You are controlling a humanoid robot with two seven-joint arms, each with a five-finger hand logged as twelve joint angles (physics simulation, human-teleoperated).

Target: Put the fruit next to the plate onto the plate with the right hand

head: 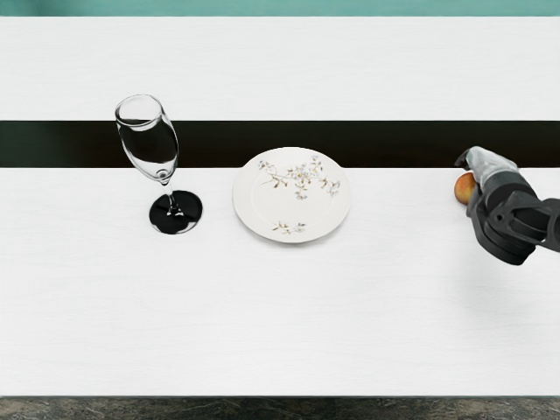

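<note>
A white plate (291, 194) with a floral pattern lies flat near the middle of the table. Far to its right, an orange-red fruit (464, 187) rests on the table surface, mostly hidden behind my right hand (479, 166). The right arm comes in from the right edge, its dark wrist over the table and the grey hand lying above and against the fruit. The hand blocks the view of how the fingers stand around the fruit. The left arm does not show.
A tall empty wine glass (156, 157) with a dark foot stands left of the plate. A dark band (262, 143) runs across the table behind the plate and glass. The table's front edge (280, 398) lies at the bottom.
</note>
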